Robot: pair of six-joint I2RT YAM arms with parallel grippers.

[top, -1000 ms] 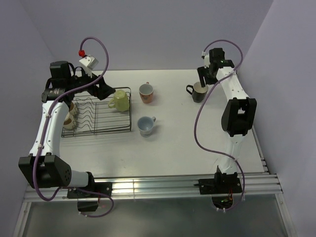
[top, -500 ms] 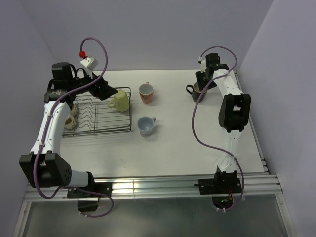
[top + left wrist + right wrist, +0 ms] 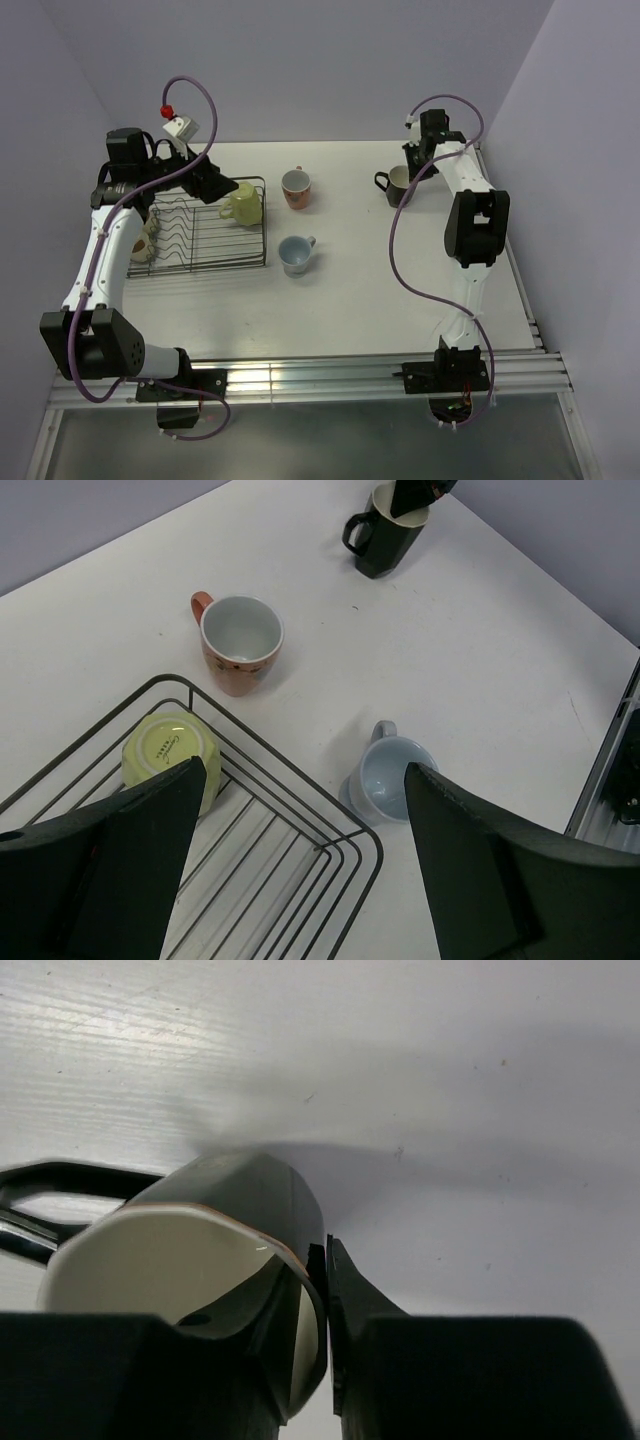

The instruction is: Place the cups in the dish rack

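Observation:
The black cup [image 3: 395, 186] with a cream inside [image 3: 160, 1260] stands at the back right. My right gripper [image 3: 325, 1260] is shut on its wall, one finger inside and one finger [image 3: 400, 1330] outside. My left gripper [image 3: 305, 770] hangs open over the dish rack [image 3: 200, 240], beside the pale yellow mug [image 3: 168, 755], which lies upside down in the rack's far right corner. The pink cup [image 3: 295, 187] and the light blue mug [image 3: 296, 254] stand upright on the table right of the rack. A brown cup [image 3: 140, 243] shows at the rack's left end, partly hidden by my left arm.
The rack's wire rim [image 3: 370, 865] lies right below my left gripper. Purple walls close in the table at the back and on both sides. The right arm's cable [image 3: 400, 260] loops over the table's right part.
My right gripper has dropped onto the black cup and shut on its wall. My left gripper has narrowed a little and moved slightly toward the yellow mug.

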